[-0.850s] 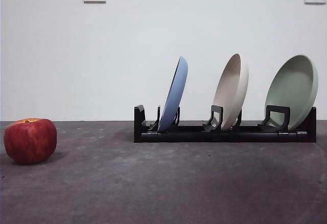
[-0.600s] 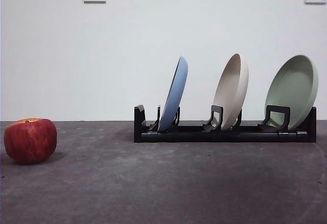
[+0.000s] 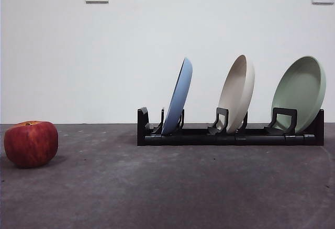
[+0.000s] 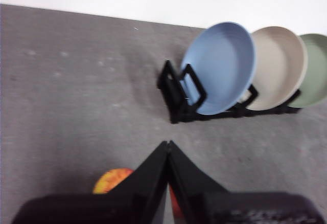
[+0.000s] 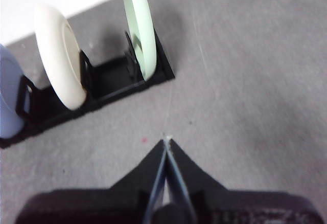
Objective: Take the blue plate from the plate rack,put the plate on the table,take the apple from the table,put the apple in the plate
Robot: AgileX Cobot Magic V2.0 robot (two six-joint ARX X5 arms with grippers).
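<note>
- You have nothing in hand yet: the left pincer (image 4: 167, 147) and the right pincer (image 5: 166, 144) both have their jaws pressed together, holding nothing, above the counter (image 3: 167, 187).
- Your blue plate (image 3: 178, 101) stands tilted in a slot at the apple end of the plate rack (image 3: 230, 135), beside the beige plate (image 3: 238, 93); the green plate (image 3: 299, 92) sits at the far end.
- The apple (image 3: 31, 142) rests on the counter, well apart from the rack.
- Risk, as I judge it: with jaws closed you cannot take the rim; open first. A skewed pull could catch the prongs and drag the rack or knock the beige plate.
- The front view shows the plate's lean but neither arm; the left wrist view shows the plate's face and puts the apple just under that pincer.
</note>
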